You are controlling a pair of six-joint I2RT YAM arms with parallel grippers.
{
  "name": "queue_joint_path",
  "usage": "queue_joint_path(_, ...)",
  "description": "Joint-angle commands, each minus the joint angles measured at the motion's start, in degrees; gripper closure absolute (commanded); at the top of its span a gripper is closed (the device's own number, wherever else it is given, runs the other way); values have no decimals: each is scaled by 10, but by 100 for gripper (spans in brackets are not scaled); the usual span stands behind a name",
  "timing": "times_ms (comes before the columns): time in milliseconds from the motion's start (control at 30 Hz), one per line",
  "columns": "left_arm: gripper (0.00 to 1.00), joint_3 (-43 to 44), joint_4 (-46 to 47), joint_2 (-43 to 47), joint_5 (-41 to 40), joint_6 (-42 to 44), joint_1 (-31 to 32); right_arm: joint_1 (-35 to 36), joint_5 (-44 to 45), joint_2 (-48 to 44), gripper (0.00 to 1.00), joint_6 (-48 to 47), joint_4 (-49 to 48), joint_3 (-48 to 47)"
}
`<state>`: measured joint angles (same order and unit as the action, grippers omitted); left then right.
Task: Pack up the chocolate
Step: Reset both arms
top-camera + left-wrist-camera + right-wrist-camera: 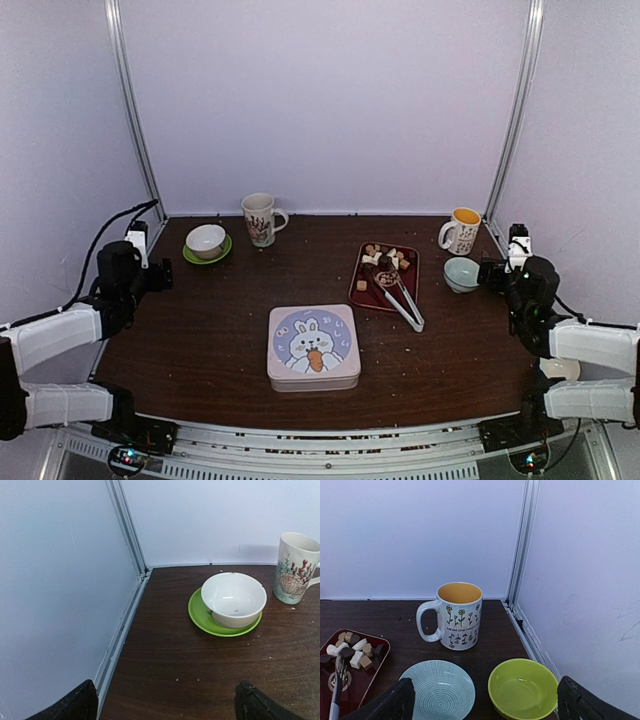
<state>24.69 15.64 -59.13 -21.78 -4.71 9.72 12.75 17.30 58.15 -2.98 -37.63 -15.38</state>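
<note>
- Left arm is tucked back at the left edge of the desk [200,340], right by the wall rail. Its end effector [165,706] is spread wide with nothing in it, facing a white bowl [233,599] on a green saucer [198,615].
- Right arm is the same deal at the right edge: end effector [485,702] spread wide, empty, with a blue bowl [437,690] and a green bowl [522,690] just in front.
- Chocolate [385,257] is piled at the far end of the red tray [364,292], right of center, with white tongs [408,305] lying across it.
- Bunny tin [313,347] sits lower middle with its lid on, bare wood on both sides.
</note>
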Motion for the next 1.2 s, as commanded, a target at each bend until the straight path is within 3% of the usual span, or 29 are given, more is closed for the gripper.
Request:
queue_joint_path(0,2,-26,145,-26,7,27,-38,-43,-67,68,0,16,-128,13)
queue_joint_path(200,2,-55,265,-104,103,21,-114,-90,-86,196,0,52,-328,49)
queue_joint_path(233,2,-59,292,-108,108,27,-118,-91,-86,206,0,51,-332,47)
queue_joint_path(300,2,-52,299,-123,126,26,-132,-91,-90,186,0,54,-250,23)
queue_joint_path(400,2,-40,312,-146,152,34,-142,-91,-99,196,0,44,-240,9)
queue_joint_path(500,2,-80,491,-227,177,34,-147,-91,-100,195,0,41,-243,9)
queue_joint_path(567,2,-71,426,-215,203,45,-148,-90,-105,196,0,38,-243,8)
queue_joint_path(1167,2,-54,417,-226,243,66,-146,-90,-110,197,0,36,-240,7)
